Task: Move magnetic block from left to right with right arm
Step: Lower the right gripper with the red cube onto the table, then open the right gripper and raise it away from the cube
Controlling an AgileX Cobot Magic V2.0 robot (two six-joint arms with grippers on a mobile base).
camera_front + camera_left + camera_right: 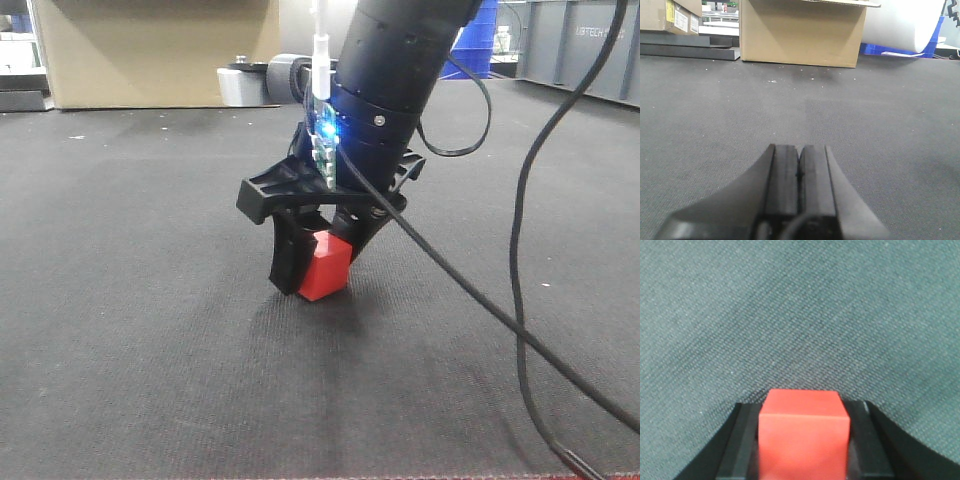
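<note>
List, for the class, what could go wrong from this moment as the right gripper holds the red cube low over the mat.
1. The magnetic block sits tilted between the right gripper fingers, so it might twist or slip.
2. It hangs close to the mat; sideways travel could drag it.
3. The cable trails nearby and could snag.

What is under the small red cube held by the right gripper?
Dark woven mat lies beneath the small bright-red cube, which sits between the black fingers of the right gripper. Whether the cube's bottom edge touches the mat cannot be told.
</note>
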